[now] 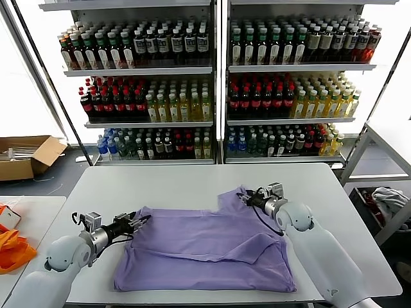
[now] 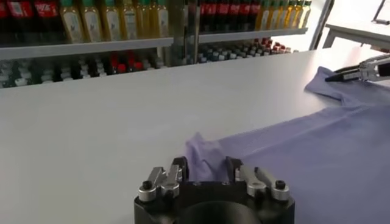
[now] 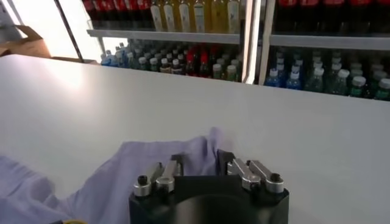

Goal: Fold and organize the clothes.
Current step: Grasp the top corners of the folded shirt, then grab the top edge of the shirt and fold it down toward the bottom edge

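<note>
Two grippers are on the cloth at once, and I read this as the pinch that starts a fold. My left gripper (image 1: 142, 220) sits low over the white table (image 1: 192, 183) at the far left corner of the garment; in its wrist view the fingers (image 2: 180, 168) stand a little apart with a raised ruck of fabric between them, so I take it as closing on the edge, though I cannot say the grip is firm. My right gripper (image 1: 244, 197) is at the far right corner, where the cloth is bunched up. In its own wrist view the fingers (image 3: 175, 165) are drawn in with a peak of fabric standing up between them, which looks like a hold on that corner.

Outward from both, the light purple short-sleeved cotton T-shirt (image 1: 205, 247) lies folded on the table in front of me, mostly flat, plain side up, with a folded-over layer's edge running across it and its lower hem near the table's front edge. A fold is already laid.

My judgement of the next move: confirm both pinches have caught fabric, then lift the two points together and level, carrying them evenly across so the shirt doubles over without twisting. If one side slips, the fold will skew.

Drink-bottle shelves (image 1: 218, 83) stand behind, well apart.
</note>
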Available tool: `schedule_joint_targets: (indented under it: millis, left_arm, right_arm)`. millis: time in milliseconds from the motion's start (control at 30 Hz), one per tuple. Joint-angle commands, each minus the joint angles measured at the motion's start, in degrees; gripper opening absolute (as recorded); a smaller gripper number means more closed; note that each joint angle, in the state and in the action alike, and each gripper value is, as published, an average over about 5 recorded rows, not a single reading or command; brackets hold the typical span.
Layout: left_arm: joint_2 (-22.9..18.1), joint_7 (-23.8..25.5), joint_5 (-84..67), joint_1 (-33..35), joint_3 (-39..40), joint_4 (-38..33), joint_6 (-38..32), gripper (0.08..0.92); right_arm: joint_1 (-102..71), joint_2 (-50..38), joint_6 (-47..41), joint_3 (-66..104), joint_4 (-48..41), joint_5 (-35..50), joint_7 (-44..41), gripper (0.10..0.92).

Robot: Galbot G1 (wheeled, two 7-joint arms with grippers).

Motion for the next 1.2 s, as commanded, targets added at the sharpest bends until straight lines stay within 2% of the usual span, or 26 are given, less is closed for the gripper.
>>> schedule_joint_targets:
  millis: [33,200,367,800,1200]
  left_arm:
    - [0.2,-0.2,1.2,0.2,-0.2,-2.1,-0.9,0.343]
    - [0.7,-0.7,0.2,1.7,-2.0,-6.8,-1.8,0.204]
    - [1.2,-0.6,-1.0,3.9,-3.4,-11.0,-1.8,0.095]
    - [1.9,-0.9,-0.9,15.8,-11.0,-21.8,-2.7,0.088]
    - [2.4,-2.0,-0.6,28.4,-18.7,-28.1,-2.6,0.088]
  right_arm:
    - [-1.2,-0.3,-0.1,0.8,3.2,2.3,1.7,0.247]
    - [-4.1,-1.7,-0.1,3.0,9.2,5.5,3.3,0.122]
    - [-7.7,-3.4,-0.1,6.0,16.5,7.9,4.8,0.107]
    - [-28.3,-10.2,0.0,16.5,38.4,13.3,8.1,0.107]
    - [-50.9,-10.0,1.0,29.8,52.0,12.7,8.1,0.107]
